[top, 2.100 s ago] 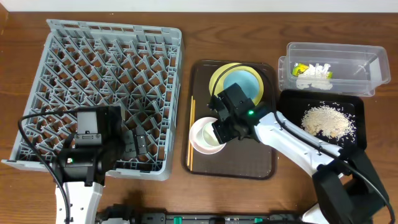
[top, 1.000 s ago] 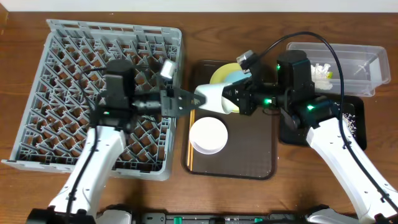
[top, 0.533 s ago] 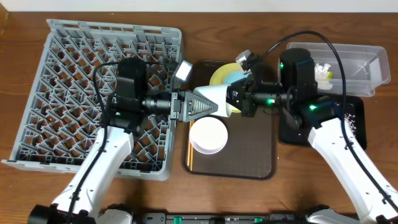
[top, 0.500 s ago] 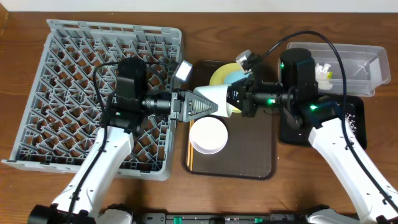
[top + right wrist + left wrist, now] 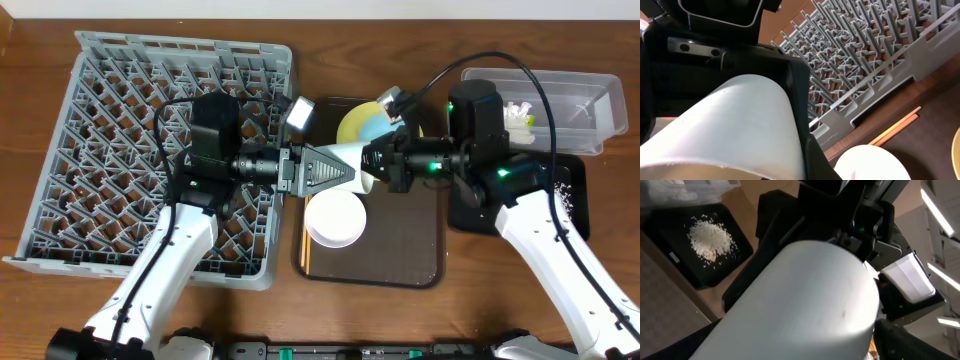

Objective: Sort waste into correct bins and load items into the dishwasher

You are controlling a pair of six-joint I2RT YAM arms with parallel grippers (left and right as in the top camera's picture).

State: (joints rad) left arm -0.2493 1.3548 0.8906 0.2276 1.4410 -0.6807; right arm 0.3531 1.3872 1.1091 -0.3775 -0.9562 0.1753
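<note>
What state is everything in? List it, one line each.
White cup: held sideways in mid-air.
Right gripper: shut on white cup.
Left gripper: around the cup, grip unclear.
White bowl: upright, empty.
Blue bowl: resting on yellow plate.
Clear tub: holds paper.
Black tray: holds grains.
Dish rack: no dishes showing.

Your left arm comes up from bottom-left, bends at the elbow, and its forearm runs level to the right. The left gripper points right with its jaws spread wide either side of the cup. Can't tell if the pads touch.

Your right arm rises from bottom-right, folds at the elbow, and its forearm runs level to the left. The right gripper faces the left one head-on and is clamped on the cup's other end. Both grippers are up off the table, almost nose to nose.
</note>
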